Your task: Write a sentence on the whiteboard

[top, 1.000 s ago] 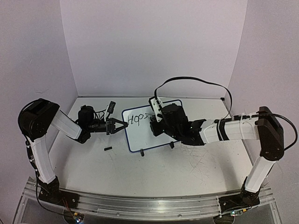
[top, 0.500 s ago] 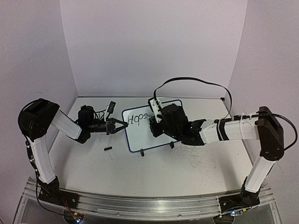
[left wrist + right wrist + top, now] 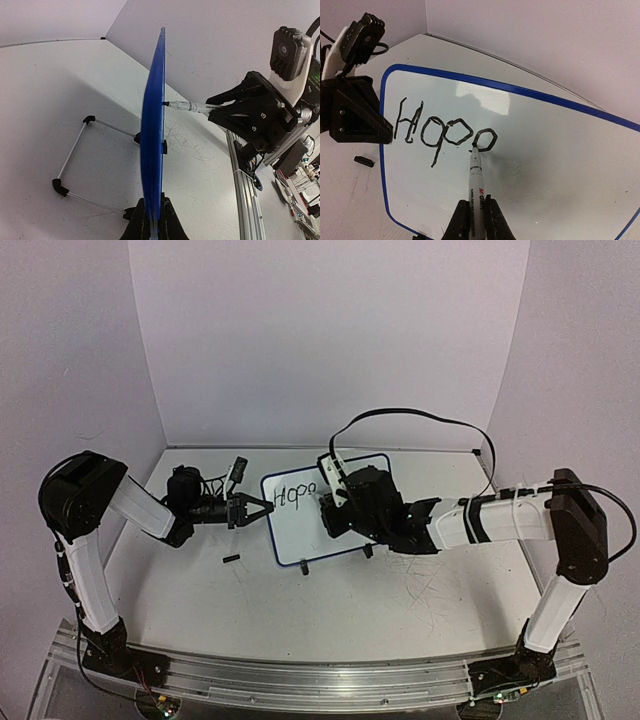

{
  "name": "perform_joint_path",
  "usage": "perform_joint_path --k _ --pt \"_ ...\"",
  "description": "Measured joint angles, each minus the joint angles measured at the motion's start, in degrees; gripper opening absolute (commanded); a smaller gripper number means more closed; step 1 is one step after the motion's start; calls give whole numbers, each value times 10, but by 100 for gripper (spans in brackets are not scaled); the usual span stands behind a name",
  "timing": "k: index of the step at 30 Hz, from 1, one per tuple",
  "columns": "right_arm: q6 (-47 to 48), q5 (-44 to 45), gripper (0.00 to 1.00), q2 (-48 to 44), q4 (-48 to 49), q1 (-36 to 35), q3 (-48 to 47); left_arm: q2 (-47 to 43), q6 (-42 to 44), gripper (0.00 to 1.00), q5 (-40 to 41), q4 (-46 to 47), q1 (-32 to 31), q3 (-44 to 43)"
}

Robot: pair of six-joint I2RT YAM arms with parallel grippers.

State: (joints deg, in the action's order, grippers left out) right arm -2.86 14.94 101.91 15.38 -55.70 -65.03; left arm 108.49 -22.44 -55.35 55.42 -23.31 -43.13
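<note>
**One word-ish down, most of the sentence to go**

We've got a first scrawl on the whiteboard (image 3: 545,150), something like "Hopo", and the marker (image 3: 475,175) tip touches the last loop. That's no sentence yet, and most of the board is blank. Our right hand (image 3: 476,217) pinches the marker. Our left hand (image 3: 151,222) is clamped on the board's left edge, mid-bench. The bench (image 3: 400,600) is white and scuffed, boxed in by pale lilac walls (image 3: 320,340).
</note>
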Motion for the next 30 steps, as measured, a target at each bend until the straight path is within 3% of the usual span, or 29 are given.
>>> perform_joint_path --k 30 --pt "-1 20 0 -15 -19 -3 22 0 0 0 0 0 0 0"
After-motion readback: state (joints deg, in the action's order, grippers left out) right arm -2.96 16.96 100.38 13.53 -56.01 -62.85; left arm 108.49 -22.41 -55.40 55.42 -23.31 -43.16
